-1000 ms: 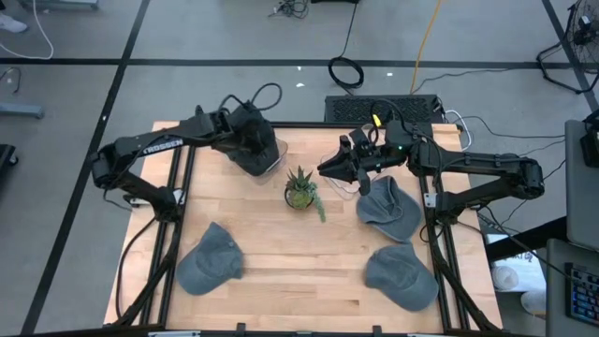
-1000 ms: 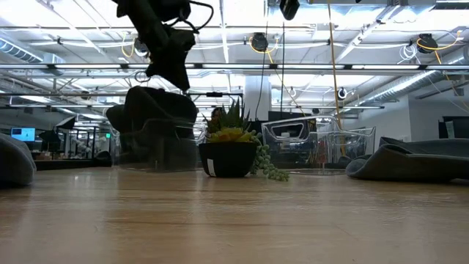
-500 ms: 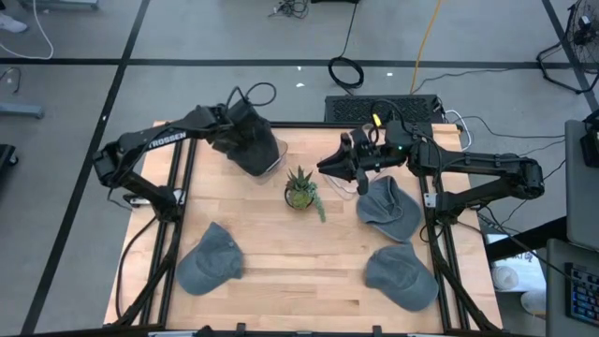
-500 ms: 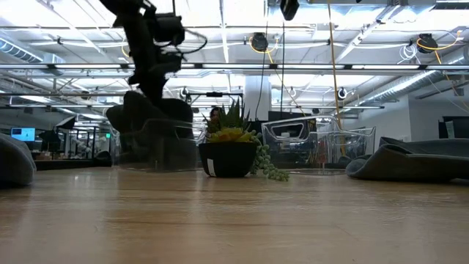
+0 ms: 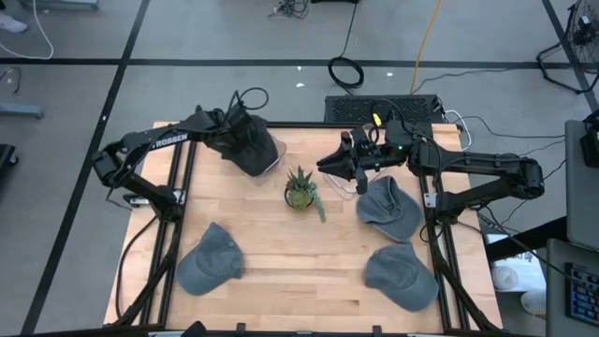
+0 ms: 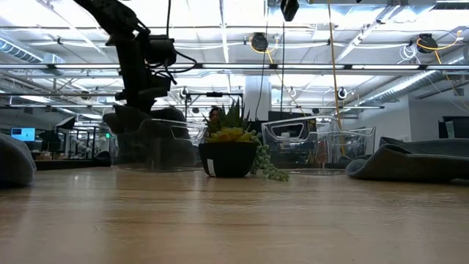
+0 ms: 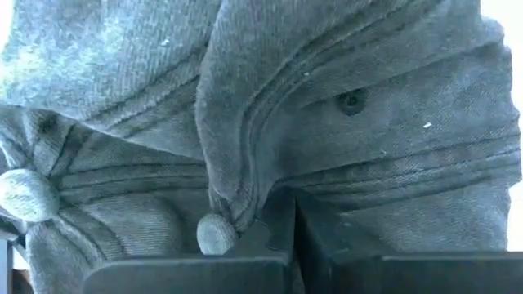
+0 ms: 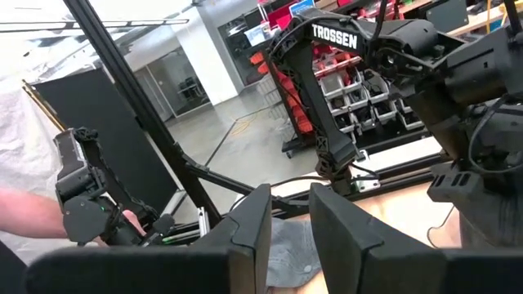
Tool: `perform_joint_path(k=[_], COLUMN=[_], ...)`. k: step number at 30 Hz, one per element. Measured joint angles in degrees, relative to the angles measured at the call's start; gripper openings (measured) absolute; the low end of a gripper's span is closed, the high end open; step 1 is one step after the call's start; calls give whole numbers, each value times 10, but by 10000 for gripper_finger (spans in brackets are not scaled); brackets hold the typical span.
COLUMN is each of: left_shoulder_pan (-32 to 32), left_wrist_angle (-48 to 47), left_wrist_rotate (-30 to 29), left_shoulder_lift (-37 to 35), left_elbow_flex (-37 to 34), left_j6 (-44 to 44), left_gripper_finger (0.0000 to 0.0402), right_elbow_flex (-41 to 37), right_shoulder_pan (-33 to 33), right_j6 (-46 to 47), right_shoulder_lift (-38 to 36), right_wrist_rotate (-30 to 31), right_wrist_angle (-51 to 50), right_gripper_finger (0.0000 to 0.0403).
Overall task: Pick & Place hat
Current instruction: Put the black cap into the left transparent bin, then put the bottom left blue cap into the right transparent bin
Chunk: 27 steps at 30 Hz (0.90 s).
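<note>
Several grey hats are in view. One is bunched in the clear bin (image 5: 271, 157) at the table's far left, with a second hat under it (image 7: 73, 122); in the low view the heap (image 6: 146, 121) sits inside the bin's wall. My left gripper (image 5: 241, 139) (image 7: 294, 220) is down in that bin, shut on the top hat (image 7: 343, 122). Three more hats lie flat on the table (image 5: 208, 257) (image 5: 388, 208) (image 5: 401, 278). My right gripper (image 5: 326, 167) (image 8: 290, 216) hovers above the table's far middle, pointing left, narrowly open and empty. My left gripper pinches a fold of the top hat's crown (image 7: 245, 204), close to its top button (image 7: 216, 233), coming from above and slanting toward the table's right. The hat is crumpled and rests on the other hat in the bin. How far back the cloth reaches is hidden.
A small potted plant (image 5: 300, 192) (image 6: 231, 150) stands at the table's middle, between the bin and my right gripper. A second clear bin (image 6: 308, 147) shows behind it. A person's hand (image 8: 24, 214) holds a device beyond the table's near edge, toward its left. Bare wood lies along the near middle.
My left gripper has moved down and toward the table's left edge over the bin. The hat heap in the bin stands lower now than a second ago. The right arm has kept still.
</note>
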Motion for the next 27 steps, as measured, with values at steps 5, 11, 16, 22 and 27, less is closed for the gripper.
perform_joint_path(k=[5,11,16,22,27], left_shoulder_pan=[-3,-22,-41,-60,-79], left_wrist_angle=[-11,-7,-7,-8,-11], left_wrist_rotate=[30,100,138,188,205], left_shoulder_lift=[-12,-61,-101,-152,-193], left_elbow_flex=[17,54,81,105,126], left_j6=[-8,2,21,22,-1], left_gripper_finger=[14,51,72,85,86], right_elbow_flex=[0,0,0,0,0], right_shoulder_pan=[0,0,0,0,0], right_j6=[1,-5,-3,-3,-3], right_shoulder_lift=[0,0,0,0,0], right_wrist_rotate=[-3,-3,-3,-4,-5], right_wrist_angle=[0,0,0,0,0], right_gripper_finger=[73,73,73,75,88])
